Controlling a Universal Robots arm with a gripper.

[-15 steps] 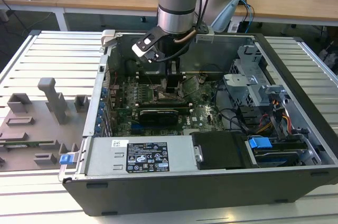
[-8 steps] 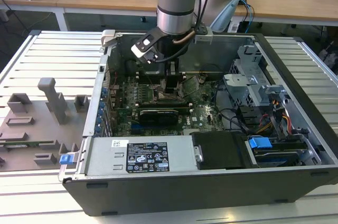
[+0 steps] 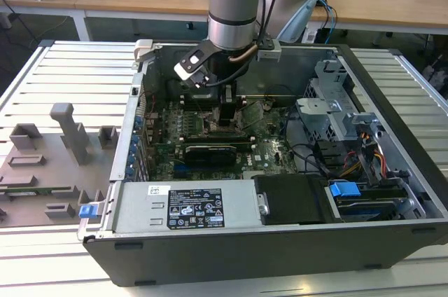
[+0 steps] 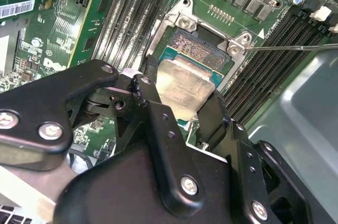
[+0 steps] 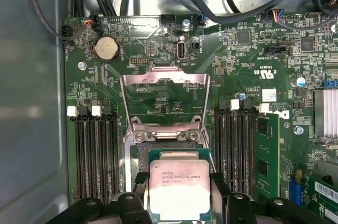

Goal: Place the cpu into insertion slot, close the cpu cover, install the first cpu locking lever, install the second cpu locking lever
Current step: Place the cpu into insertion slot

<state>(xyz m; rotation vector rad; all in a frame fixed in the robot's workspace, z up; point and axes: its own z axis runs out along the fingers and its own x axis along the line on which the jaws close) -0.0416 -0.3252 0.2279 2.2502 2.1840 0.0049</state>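
Large dark-grey metal computer case (image 3: 245,255) lies open on a pale slatted table (image 3: 63,66). A silver-grey robot arm (image 3: 234,3) reaches down into the case's far half. A green circuit board (image 5: 237,76) covers the case floor.

The black two-finger gripper (image 4: 182,97) is low over the board. Its jaws are clamped on opposite edges of the small flat square cpu (image 5: 179,189), dull silvery-grey metal top facing up.

The thin square silvery cpu cover (image 5: 163,76), a frame with a cut-out centre, is swung open beyond one edge of the socket. The small dark square insertion slot (image 4: 203,49) is partly exposed. The cpu hangs just over it and looks tilted in the second wrist view.
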